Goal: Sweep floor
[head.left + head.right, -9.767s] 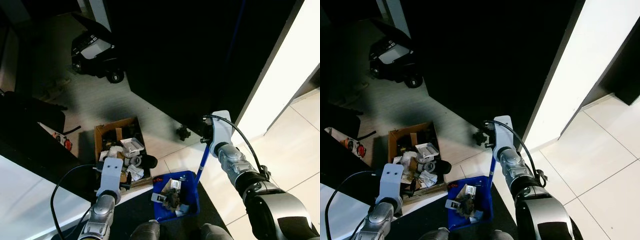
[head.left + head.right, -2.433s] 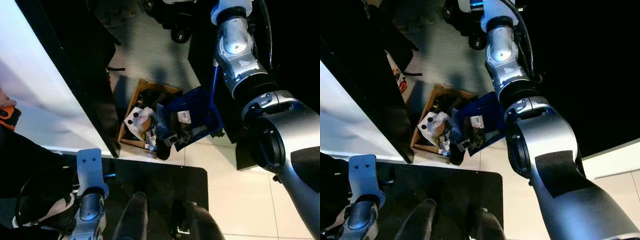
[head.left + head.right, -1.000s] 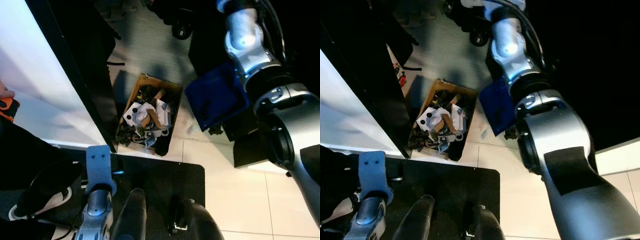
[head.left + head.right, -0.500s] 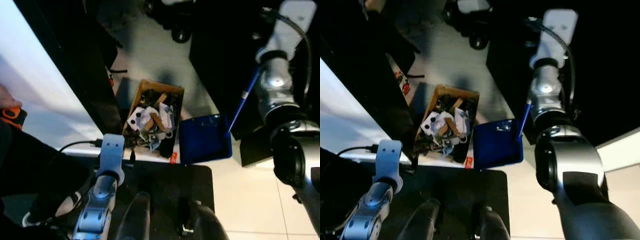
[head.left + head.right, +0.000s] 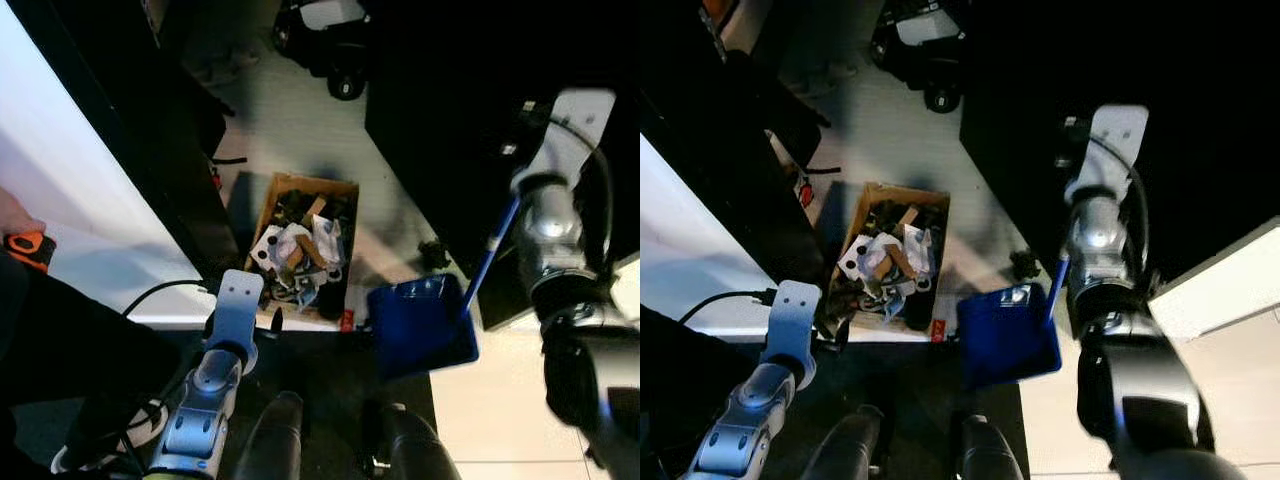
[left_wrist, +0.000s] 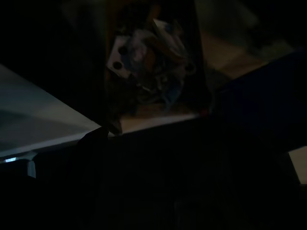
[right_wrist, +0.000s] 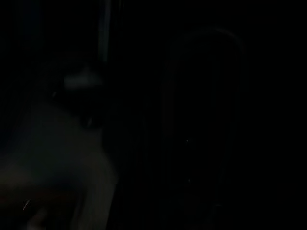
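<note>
Blue plastic dustpan [image 5: 420,322] emptied, held up off floor [image 5: 300,140], moving beside brown cardboard box [image 5: 305,250] full of scraps. Long blue handle [image 5: 490,255] leading up to right end effector [image 5: 520,190]; grip likely, finger spacing indeterminate. Left end effector [image 5: 250,325]: spacing indeterminate.

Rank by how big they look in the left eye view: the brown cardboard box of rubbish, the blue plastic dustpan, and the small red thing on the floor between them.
1. Brown cardboard box of rubbish, largest.
2. Blue plastic dustpan, somewhat smaller in outline; it sits nearer the camera, so the gap is unsure.
3. Small red thing, by far the smallest.
</note>
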### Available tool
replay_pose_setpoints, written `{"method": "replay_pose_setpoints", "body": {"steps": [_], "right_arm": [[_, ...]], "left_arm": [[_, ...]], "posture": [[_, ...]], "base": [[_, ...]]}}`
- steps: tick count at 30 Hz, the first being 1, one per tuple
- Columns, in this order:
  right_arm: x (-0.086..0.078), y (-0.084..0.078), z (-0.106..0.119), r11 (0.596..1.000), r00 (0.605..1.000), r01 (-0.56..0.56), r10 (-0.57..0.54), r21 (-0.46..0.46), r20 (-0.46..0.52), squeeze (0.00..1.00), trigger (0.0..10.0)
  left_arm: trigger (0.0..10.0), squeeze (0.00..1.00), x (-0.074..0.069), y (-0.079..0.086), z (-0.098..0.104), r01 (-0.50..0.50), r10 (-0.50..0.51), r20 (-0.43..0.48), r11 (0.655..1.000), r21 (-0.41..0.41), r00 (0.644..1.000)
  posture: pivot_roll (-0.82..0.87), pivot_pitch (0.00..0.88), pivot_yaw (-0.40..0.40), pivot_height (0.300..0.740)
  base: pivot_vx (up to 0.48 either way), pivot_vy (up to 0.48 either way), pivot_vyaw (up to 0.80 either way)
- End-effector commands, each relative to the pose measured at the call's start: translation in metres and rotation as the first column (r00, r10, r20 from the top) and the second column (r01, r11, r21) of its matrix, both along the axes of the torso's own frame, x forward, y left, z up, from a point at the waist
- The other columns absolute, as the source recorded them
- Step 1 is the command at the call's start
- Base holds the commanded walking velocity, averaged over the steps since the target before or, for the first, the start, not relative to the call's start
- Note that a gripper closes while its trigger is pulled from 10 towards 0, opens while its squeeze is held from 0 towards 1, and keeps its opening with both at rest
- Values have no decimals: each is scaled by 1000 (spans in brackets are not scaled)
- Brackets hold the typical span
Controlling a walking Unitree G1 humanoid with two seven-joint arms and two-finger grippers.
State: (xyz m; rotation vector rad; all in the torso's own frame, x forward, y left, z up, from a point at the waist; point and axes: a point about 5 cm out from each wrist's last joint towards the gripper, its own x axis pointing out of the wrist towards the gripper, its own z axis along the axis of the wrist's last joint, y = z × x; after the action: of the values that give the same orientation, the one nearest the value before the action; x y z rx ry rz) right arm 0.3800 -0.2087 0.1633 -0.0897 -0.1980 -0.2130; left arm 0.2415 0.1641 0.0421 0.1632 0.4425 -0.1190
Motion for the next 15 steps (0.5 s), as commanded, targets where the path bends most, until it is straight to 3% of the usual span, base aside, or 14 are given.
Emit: {"method": "replay_pose_setpoints", "body": {"steps": [1, 8, 15], "right_arm": [[-4, 0, -6, 1000, 1000, -8, 7, -10, -12, 0, 10000], [-26, 10, -42, 995, 991, -88, 83, -47, -103, 0, 10000], [-45, 17, -68, 991, 978, -133, 127, -24, -166, 0, 10000]], "left_arm": [[10000, 0, -3, 2, -9, 16, -16, -34, 1000, 17, 999], [10000, 0, -3, 4, -19, 24, -24, -80, 1000, 3, 997], [10000, 0, -8, 6, -25, 23, -23, -94, 1000, -6, 995]], "posture": [[121, 136, -8, 740], [81, 134, 22, 740], [67, 133, 30, 740]], "base": [[0, 0, 0], [0, 0, 0], [0, 0, 0]]}}
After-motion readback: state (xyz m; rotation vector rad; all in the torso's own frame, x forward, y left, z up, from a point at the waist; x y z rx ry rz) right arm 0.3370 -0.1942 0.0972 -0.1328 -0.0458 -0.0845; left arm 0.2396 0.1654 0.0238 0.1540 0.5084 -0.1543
